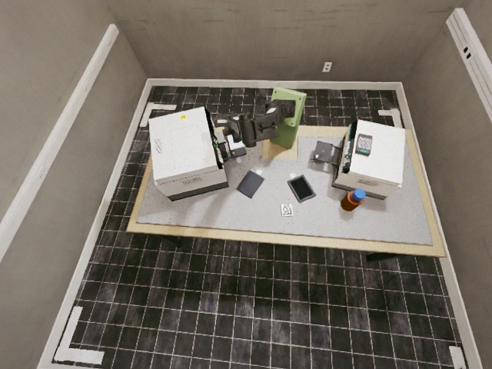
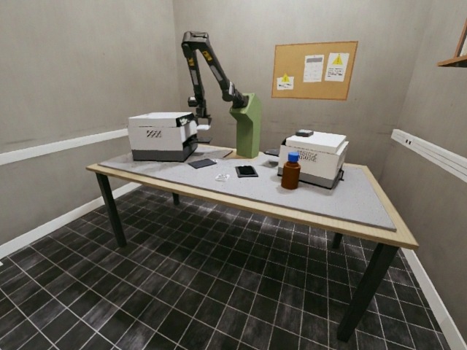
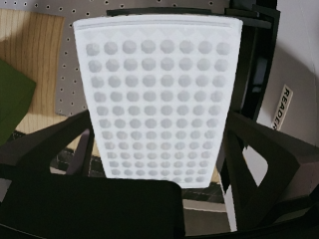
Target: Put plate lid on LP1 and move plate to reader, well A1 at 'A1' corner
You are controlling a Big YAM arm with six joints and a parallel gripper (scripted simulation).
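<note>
The gripper (image 3: 159, 162) stands wide, its dark fingers closed against the two long sides of a white 96-well plate (image 3: 156, 103); the plate is uncovered, its rows of round wells plain in the wrist view. The plate hangs level in the air just off the front of the reader (image 1: 184, 151), the white box at the left end of the bench (image 2: 263, 211); below it a black stage (image 2: 204, 140) juts from the reader's face, and plate and stage are apart. The arm (image 2: 211, 63) reaches up and over from its green pedestal (image 2: 246, 127) and drops nearly straight down to the plate.

On the grey deck mat (image 1: 238, 214) a dark flat rectangle (image 1: 250, 184) lies near the reader; a dark rimmed tray (image 1: 300, 187) lies beside it, well apart; a small white label (image 1: 287, 209) sits in front of the tray. The dispenser (image 1: 375, 158) stands at the right end, its dark stage (image 1: 326, 151) bare; the brown bottle (image 1: 352, 199) with a blue cap stands upright just by the dispenser's front corner.
</note>
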